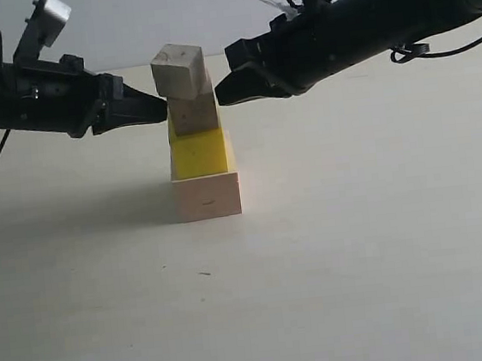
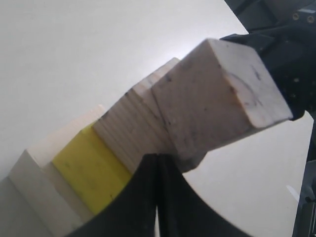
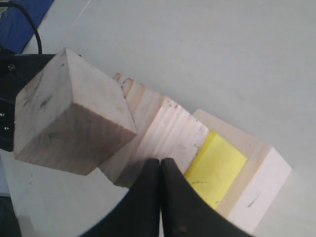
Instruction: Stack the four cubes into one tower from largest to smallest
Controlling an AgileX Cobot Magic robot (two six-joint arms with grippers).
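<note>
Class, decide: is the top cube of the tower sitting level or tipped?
Level. The top cube is only turned in the exterior view and overhangs the small brownish cube beneath it.

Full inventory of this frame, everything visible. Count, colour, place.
large wooden cube: 1, pale, bottom of stack
yellow cube: 1, bright yellow, second level
small wooden cube: 1, brownish, third level
smallest wooden cube: 1, pale, on top, askew
table: 1, off-white, under the stack
blue object: 1, blue, right wrist view's corner, unidentifiable
left end effector: 1, black, shut, beside third level
right end effector: 1, black, shut, opposite side
</note>
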